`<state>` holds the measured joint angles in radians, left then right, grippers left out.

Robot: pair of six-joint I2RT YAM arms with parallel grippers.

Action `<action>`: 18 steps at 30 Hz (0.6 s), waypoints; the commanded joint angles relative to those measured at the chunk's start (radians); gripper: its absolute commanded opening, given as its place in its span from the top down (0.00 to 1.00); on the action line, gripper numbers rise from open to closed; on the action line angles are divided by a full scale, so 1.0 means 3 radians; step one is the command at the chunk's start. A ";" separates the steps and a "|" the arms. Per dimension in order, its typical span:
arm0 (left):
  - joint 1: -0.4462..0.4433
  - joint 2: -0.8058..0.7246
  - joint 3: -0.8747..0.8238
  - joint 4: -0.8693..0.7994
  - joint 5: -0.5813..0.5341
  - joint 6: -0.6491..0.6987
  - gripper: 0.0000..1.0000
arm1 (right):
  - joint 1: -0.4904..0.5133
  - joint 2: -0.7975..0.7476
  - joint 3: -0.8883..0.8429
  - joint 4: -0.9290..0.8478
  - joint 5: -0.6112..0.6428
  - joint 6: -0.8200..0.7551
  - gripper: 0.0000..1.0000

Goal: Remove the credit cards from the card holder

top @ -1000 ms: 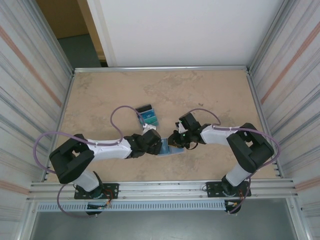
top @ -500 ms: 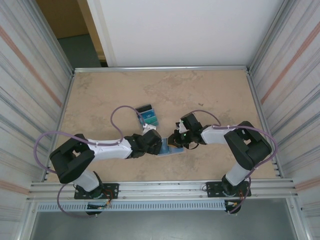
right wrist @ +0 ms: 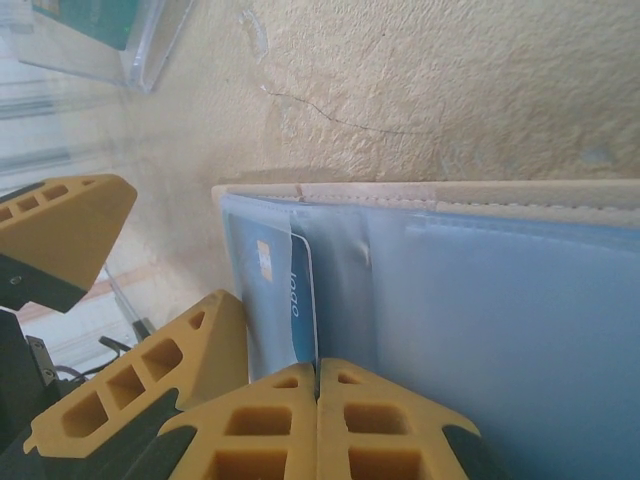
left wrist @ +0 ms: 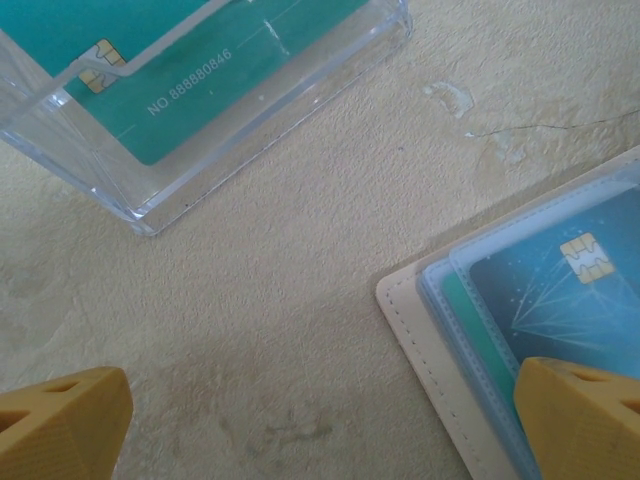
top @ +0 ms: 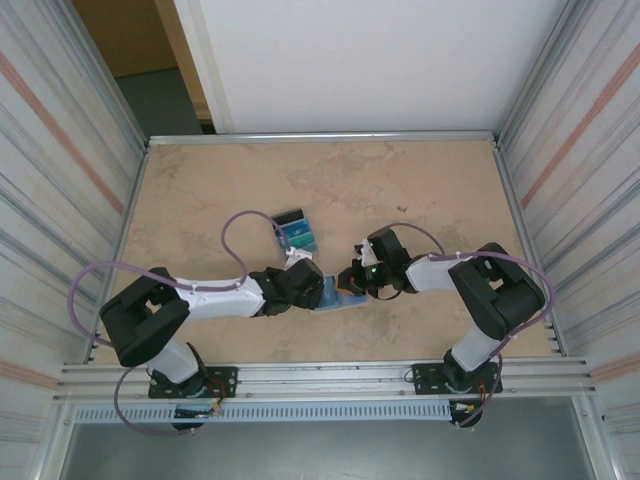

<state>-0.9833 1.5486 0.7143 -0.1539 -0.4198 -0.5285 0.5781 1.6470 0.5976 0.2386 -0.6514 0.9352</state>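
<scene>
The card holder [top: 343, 300] lies open on the table between both grippers, with a tan stitched rim [left wrist: 420, 340] and light-blue sleeves [right wrist: 480, 300]. A blue credit card [right wrist: 298, 300] with a chip sticks partway out of a sleeve, and its blue face [left wrist: 560, 290] is seen in the left wrist view. My right gripper [right wrist: 318, 372] is shut on that card's edge, low over the holder [top: 350, 281]. My left gripper [left wrist: 320, 425] stands open at the holder's left end [top: 316, 290], one fingertip [left wrist: 580, 420] resting on the sleeves and the other [left wrist: 60, 420] over bare table.
A clear plastic tray [left wrist: 200, 130] holding teal and dark cards [top: 296, 232] sits just beyond the left gripper. Metal rails and ribbed walls [top: 560, 200] border the beige table. Free table lies behind and to both sides.
The right gripper's fingers have closed fully onto the card's edge, and its wrist shifted slightly to the right. The left arm and the holder stayed put.
</scene>
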 commanded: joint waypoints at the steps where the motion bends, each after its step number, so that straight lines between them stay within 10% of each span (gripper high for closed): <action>1: -0.0026 0.0079 0.0023 -0.0215 -0.0078 -0.0028 0.01 | -0.0035 -0.0085 -0.0059 0.0005 0.0017 0.0014 1.00; 18: -0.0026 0.0048 0.0019 -0.0236 -0.0154 0.0039 0.01 | -0.0148 -0.0144 0.0034 -0.0550 0.0242 -0.0306 1.00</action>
<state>-0.9844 1.5486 0.7181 -0.1612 -0.4305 -0.5278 0.5407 1.6295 0.5911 0.1680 -0.6281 0.8928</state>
